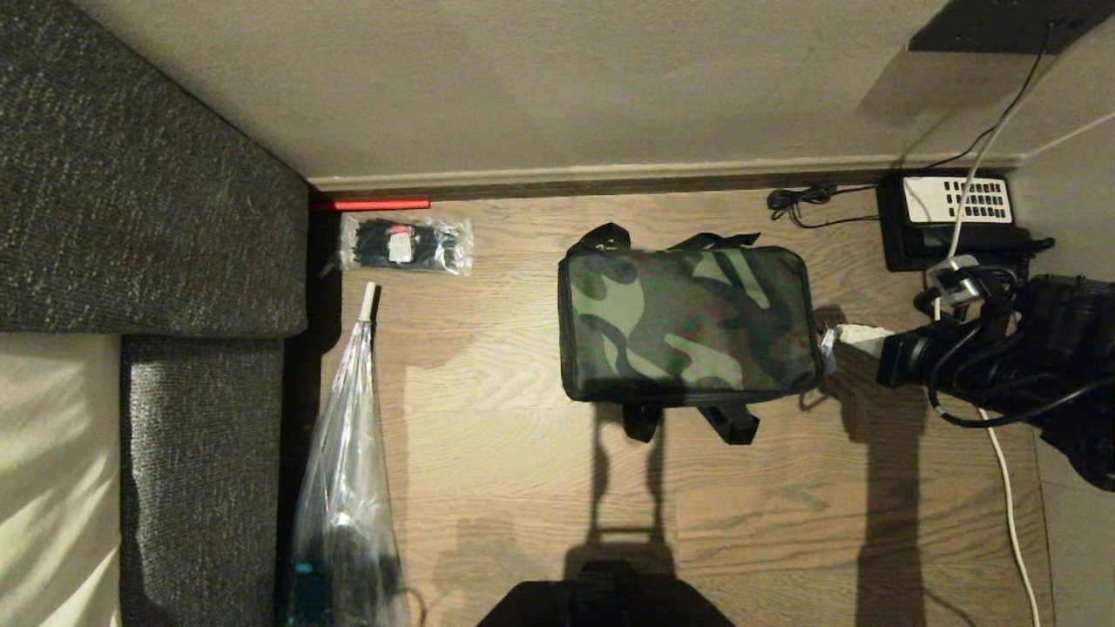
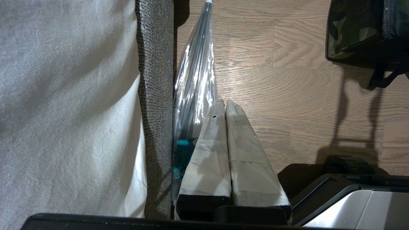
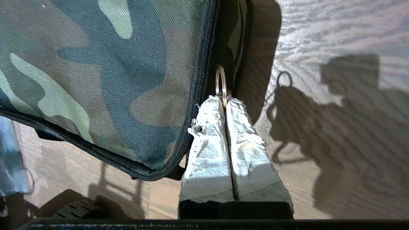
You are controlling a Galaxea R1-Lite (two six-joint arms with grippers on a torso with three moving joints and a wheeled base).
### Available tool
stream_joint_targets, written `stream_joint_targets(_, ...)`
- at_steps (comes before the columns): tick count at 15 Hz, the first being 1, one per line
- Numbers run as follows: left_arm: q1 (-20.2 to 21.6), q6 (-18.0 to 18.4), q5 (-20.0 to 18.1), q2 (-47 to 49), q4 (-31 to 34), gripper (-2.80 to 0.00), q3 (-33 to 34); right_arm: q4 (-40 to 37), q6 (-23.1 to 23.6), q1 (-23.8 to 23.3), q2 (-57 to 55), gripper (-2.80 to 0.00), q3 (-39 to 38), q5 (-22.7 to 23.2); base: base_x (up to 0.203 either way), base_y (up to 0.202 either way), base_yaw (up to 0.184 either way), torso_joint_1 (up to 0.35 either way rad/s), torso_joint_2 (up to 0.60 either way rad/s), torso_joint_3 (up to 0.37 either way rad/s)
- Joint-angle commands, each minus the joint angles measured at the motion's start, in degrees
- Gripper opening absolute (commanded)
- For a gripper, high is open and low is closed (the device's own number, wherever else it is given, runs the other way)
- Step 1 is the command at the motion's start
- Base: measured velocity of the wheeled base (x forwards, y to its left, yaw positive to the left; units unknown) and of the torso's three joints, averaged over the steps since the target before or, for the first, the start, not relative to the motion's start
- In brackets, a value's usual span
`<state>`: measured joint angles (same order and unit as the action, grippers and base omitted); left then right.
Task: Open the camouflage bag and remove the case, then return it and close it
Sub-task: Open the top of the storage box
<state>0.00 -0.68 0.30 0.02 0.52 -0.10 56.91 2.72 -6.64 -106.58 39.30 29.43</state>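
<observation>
Bag (image 1: pixel 688 324) still zipped; right end effector (image 3: pixel 225 99) pinches the zipper ring (image 3: pixel 220 83) at its tips. Opening, case removal, return remain. Left end effector (image 2: pixel 225 105) clenched empty.

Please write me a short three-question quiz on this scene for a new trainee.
1. True or false: the camouflage bag lies zipped shut on the wooden floor.
2. What does the right gripper pinch?
A. a black strap
B. the metal ring at the bag's zipper
C. the clear folded umbrella
3. Fill in: the left gripper hangs shut beside the ____, holding nothing.

Key
1. True; no lining or case shows.
2. B; the taped fingers close on the ring at the bag's side.
3. clear folded umbrella, next to the grey sofa.
</observation>
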Motion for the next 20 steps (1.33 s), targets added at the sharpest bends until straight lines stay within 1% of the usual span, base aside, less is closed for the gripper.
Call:
stream_joint_targets(1, 0.00, -0.02, 0.05, -0.11, 0.00, -2.80, 0.01, 1.25, 0.01, -0.04, 0.15, -2.80, -0.82, 0.37, 0.000, 0.000, 0.000, 0.000, 0.00, 0.000)
stream_joint_targets(16, 0.00, -0.19, 0.05, -0.11, 0.00, -2.80, 0.01, 1.27, 0.09, 0.32, 1.11, -2.80, -1.85, 0.36, 0.000, 0.000, 0.000, 0.000, 0.00, 0.000)
stream_joint_targets(20, 0.00, -0.20, 0.05, -0.11, 0.00, -2.80, 0.01, 1.36, 0.18, 0.32, 1.11, -2.80, -1.86, 0.28, 0.000, 0.000, 0.000, 0.001, 0.01, -0.161)
